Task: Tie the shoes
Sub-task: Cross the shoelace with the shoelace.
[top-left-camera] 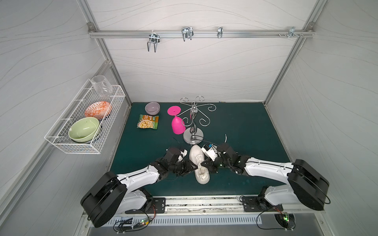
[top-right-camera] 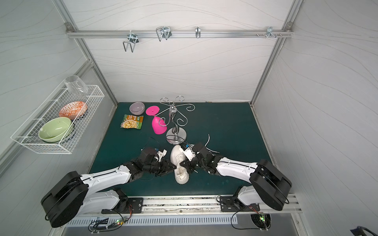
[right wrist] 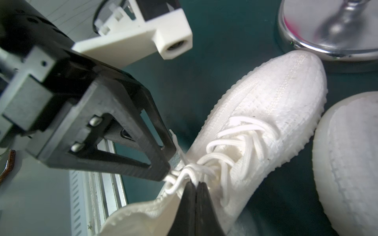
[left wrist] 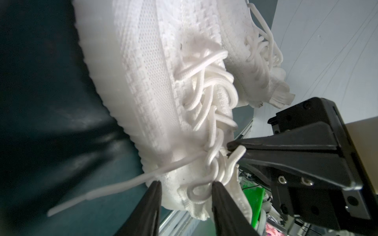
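Two shoes [right wrist: 266, 106] lie side by side on the mat [top-left-camera: 245, 132], toes near the stand [right wrist: 331, 38]. My right gripper [right wrist: 196, 185] is clenched on a loop of the laces [left wrist: 237, 155] at the left shoe [top-left-camera: 199, 165]. My left gripper [left wrist: 185, 183] stands parted astride another loop. Both forearms reach in low, tips nearly meeting over that shoe.

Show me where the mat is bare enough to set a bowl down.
Widest bare mat: right of the chrome stand, to the rear wall. Also between the snack packet and the left arm, and the front strip before the shoes. Crowded: the centre, where left gripper and right gripper meet at the laces.
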Robot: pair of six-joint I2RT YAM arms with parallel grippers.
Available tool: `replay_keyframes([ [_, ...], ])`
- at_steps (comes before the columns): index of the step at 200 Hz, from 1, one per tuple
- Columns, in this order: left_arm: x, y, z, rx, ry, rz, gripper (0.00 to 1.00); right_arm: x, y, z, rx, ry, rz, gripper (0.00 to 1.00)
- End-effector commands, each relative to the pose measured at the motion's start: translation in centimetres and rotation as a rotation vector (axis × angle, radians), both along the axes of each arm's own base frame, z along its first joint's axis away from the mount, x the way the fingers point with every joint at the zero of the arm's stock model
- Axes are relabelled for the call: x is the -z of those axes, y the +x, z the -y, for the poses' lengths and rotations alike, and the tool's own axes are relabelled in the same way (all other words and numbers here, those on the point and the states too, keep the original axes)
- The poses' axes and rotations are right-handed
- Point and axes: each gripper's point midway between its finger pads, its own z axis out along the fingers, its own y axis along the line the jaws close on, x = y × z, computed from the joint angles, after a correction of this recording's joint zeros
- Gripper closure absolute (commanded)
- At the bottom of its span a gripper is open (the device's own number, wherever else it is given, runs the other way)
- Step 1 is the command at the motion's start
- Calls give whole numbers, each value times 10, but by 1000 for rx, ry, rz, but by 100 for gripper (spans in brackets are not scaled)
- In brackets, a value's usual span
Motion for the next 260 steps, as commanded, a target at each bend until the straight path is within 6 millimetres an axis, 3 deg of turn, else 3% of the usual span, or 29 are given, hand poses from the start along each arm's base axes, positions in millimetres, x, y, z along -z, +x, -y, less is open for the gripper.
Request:
replay_keyframes([
  [1, -17, 3, 16, 50, -91, 19, 61, -3, -2, 3, 10, -11, 1, 100],
  [39, -15, 1, 25, 93, -96, 7, 77, -6, -3, 1, -3, -13, -4, 100],
  [92, -11, -1, 28, 109, -85, -3, 81, -5, -3, -7, -29, -16, -13, 100],
  [120, -10, -1, 18, 71, -37, 19, 79, 1, -2, -5, -20, -31, -11, 100],
  [158, -21, -2, -1, 56, 49, 101, 62, 9, -4, 2, -7, -48, -14, 100],
  [185, -30, 7, -8, 41, 67, 143, 57, 10, -5, 4, -3, -51, -12, 100],
  [206, -35, 16, -5, 45, 59, 178, 58, 10, -5, 5, -1, -50, -10, 100],
  [237, -35, 29, 8, 63, 32, 200, 70, 10, -5, 4, -2, -47, -12, 100],
  [260, -36, 35, 17, 81, -2, 212, 73, 11, -5, 5, -1, -48, -14, 100],
])
